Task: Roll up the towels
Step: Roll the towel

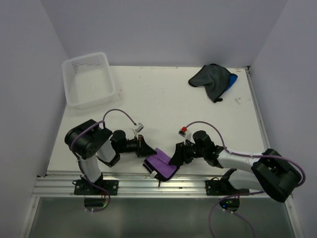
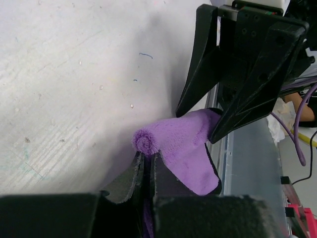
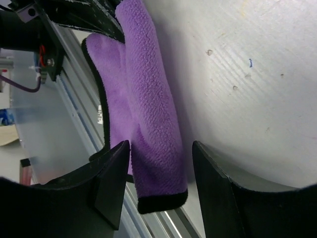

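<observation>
Left gripper [image 2: 147, 157] is pinched shut at the near edge of the table [image 1: 163, 109], its two dark fingers pressed together on the purple towel [image 2: 183, 144]. The towel's tightly wound spiral end sits just above the fingertips, and a sliver of purple shows between the fingers lower down. The purple towel is rolled into a short, thick tube that lies close to the aluminium rail [image 1: 148, 179] at the table's front, between the two arms, with a loose flap edged in black spreading from the roll toward the rail. Right gripper [image 3: 159, 146] stands open at the other end of the roll, one finger on each side of it. The finger on the rail side lies right against the fabric, while a narrow strip of table shows between the roll and the other finger, so the jaws are not squeezing it. From the left wrist, those spread fingers come down over the far end of the tube like a fork. Farther back, at the far left corner, the white plastic basket [image 1: 85, 56] sits empty. Near the far right corner, well apart from both arms, the dark grey towel [image 1: 210, 78] lies crumpled, with the blue towel [image 1: 232, 81] peeking out from under its right side.
</observation>
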Robot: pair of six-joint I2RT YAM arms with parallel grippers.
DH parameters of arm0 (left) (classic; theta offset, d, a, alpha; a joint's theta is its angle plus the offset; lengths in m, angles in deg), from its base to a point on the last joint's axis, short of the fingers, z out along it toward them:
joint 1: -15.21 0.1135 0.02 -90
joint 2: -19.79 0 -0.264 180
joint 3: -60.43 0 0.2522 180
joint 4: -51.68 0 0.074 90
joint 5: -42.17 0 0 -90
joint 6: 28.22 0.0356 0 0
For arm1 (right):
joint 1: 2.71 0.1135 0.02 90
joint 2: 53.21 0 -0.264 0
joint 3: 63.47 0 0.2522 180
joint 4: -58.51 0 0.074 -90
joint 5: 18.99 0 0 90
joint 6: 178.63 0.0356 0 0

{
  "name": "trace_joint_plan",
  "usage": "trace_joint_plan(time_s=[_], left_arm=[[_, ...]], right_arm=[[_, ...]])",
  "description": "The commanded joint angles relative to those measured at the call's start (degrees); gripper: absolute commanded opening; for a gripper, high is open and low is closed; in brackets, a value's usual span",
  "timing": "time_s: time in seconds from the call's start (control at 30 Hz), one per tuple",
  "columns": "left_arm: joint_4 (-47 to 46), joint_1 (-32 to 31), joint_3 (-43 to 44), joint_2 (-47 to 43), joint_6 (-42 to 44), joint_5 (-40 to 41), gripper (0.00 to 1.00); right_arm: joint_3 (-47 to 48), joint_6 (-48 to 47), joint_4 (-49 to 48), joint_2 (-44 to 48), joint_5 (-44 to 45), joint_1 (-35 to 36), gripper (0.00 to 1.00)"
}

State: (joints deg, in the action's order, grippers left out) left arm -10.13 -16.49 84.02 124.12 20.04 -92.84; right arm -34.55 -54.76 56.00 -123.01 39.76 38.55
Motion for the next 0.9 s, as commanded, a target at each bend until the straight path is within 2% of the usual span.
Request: trace_joint_plan(time_s=[0.0,0.13,0.3,0.53,0.6,0.63,0.67,0.87], left_arm=[[-14.69,0.68,0.02,-1.85,3.50,1.42,0.00],[-14.43,0.59,0.02,-1.77,3.85,1.33,0.00],[-12.85,0.68,-0.24,-2.03,4.65,1.42,0.00],[-10.92,1.73,1.51,-0.27,2.45,1.60,0.00],[-10.91,1.82,2.39,0.95,1.57,1.77,0.00],[-11.18,1.91,2.57,1.22,0.79,1.77,0.00],[-11.35,1.91,2.83,1.83,0.43,2.12,0.00],[-12.50,1.91,4.59,2.72,-2.03,1.51,0.00]], right_arm=[[-1.44,4.97,-10.42,-1.65,-4.34,-0.30,0.56],[-2.15,5.68,-12.29,-2.88,-4.53,-0.38,0.49],[-1.80,3.93,-8.79,-0.78,-2.25,-0.38,0.24],[-0.31,-3.88,3.07,9.04,5.30,0.14,0.12],[0.92,-7.49,8.85,11.34,9.34,3.29,0.10],[1.45,-8.28,10.11,12.14,14.06,4.87,0.10],[2.24,-8.81,10.99,12.84,15.67,7.76,0.09],[4.87,-11.98,14.59,11.18,23.14,12.35,0.03]])
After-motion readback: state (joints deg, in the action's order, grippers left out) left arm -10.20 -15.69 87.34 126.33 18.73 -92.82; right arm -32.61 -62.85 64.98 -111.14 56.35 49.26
